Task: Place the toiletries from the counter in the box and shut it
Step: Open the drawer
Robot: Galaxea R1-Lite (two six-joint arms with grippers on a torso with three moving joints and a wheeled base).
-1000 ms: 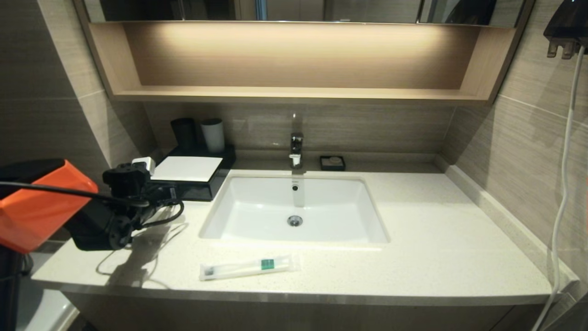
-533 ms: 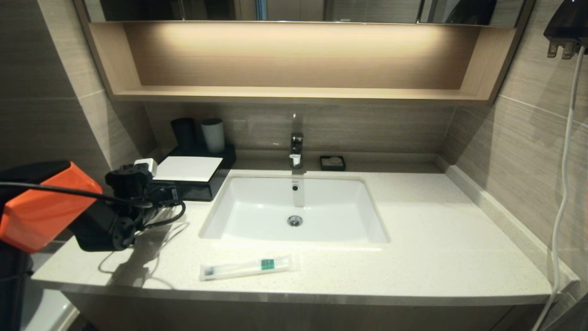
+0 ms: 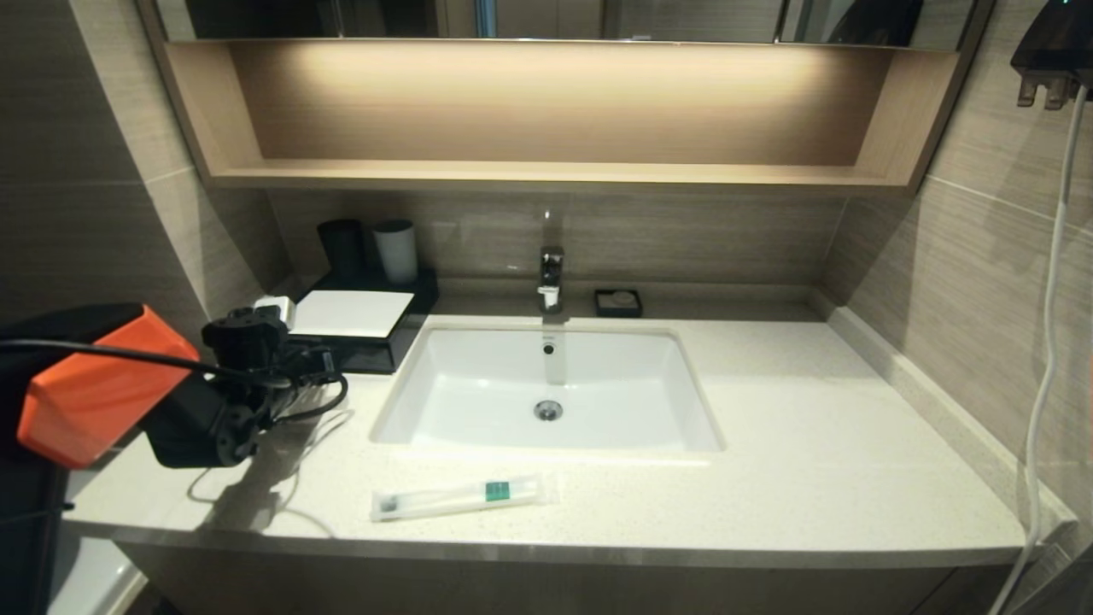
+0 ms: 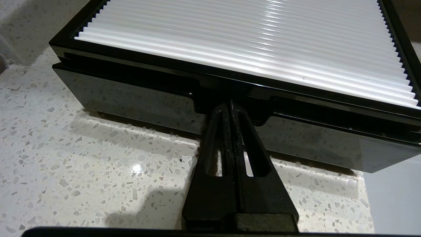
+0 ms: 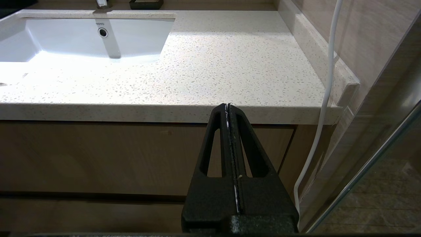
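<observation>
The toothbrush packet (image 3: 461,497), clear with a green label, lies on the counter (image 3: 811,444) near its front edge, in front of the basin (image 3: 546,389). The black box (image 3: 350,329) with its white top panel (image 4: 246,42) stands at the back left. Its glossy drawer front (image 4: 131,102) looks pushed in. My left gripper (image 3: 329,366) is shut, and its tips (image 4: 228,104) are at the notch in the middle of the drawer front's top edge. My right gripper (image 5: 227,106) is shut and empty, low in front of the counter's right front edge, out of the head view.
A black cup (image 3: 341,248) and a grey cup (image 3: 395,250) stand behind the box. The tap (image 3: 551,278) and a small black soap dish (image 3: 618,301) are behind the basin. A white cable (image 3: 1046,367) hangs along the right wall. A wooden shelf (image 3: 546,175) runs above.
My left arm has moved a little to the right and forward, bringing its gripper closer to the box's drawer front. The packet and the box have not moved.
</observation>
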